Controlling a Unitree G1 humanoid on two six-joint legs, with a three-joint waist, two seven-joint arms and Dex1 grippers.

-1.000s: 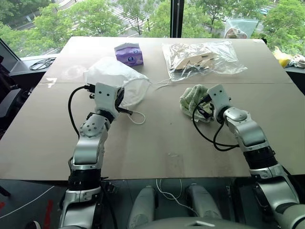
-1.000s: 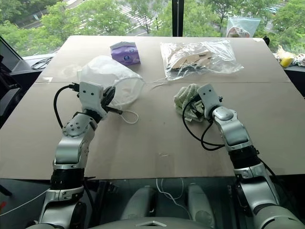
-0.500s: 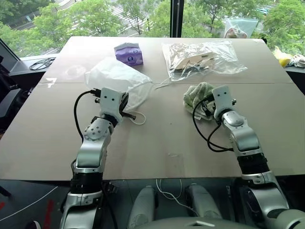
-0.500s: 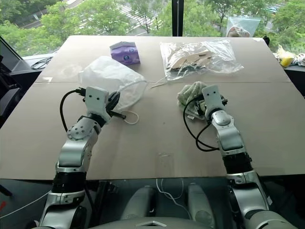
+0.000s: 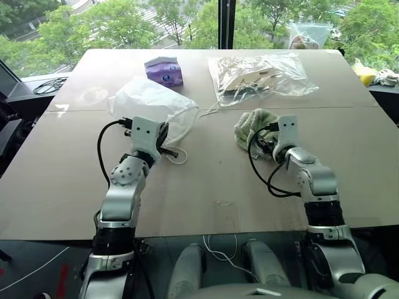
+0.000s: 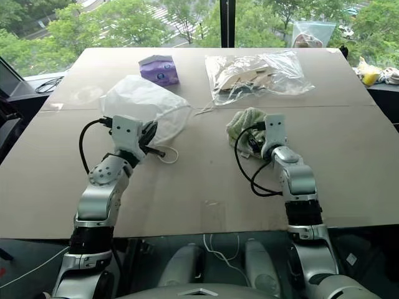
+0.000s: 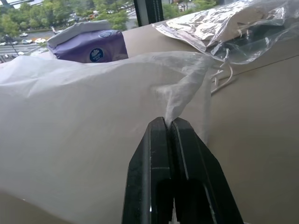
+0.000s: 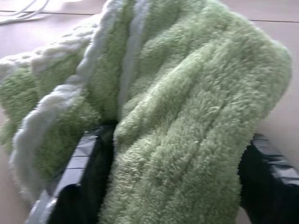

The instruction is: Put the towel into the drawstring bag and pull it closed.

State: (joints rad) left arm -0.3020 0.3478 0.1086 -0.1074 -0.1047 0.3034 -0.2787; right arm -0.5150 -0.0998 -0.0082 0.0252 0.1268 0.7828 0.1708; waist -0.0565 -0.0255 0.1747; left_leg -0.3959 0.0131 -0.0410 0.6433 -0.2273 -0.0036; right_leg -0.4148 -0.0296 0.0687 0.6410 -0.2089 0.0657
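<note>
The light-green towel (image 5: 252,124) lies rumpled on the brown table, right of centre. My right gripper (image 8: 180,140) is at its near side, and the fluffy cloth (image 8: 187,102) fills the space between the two black fingers (image 8: 84,163), which are still closing on it. The white translucent drawstring bag (image 5: 146,103) lies left of centre with a cord loop (image 5: 177,156) trailing toward me. My left gripper (image 7: 169,123) is shut, pinching a fold of the bag's fabric (image 7: 84,116) near its mouth.
A purple tissue pack (image 5: 163,70) sits just behind the drawstring bag. A clear plastic bag with tan contents (image 5: 262,71) lies behind the towel. Another small bag (image 5: 305,34) stands at the table's far edge. Bare tabletop (image 5: 212,180) lies between my arms.
My right wrist has rolled and shifted a little to the left, and its fingers have closed in on the towel. The left gripper has kept its pinch on the bag.
</note>
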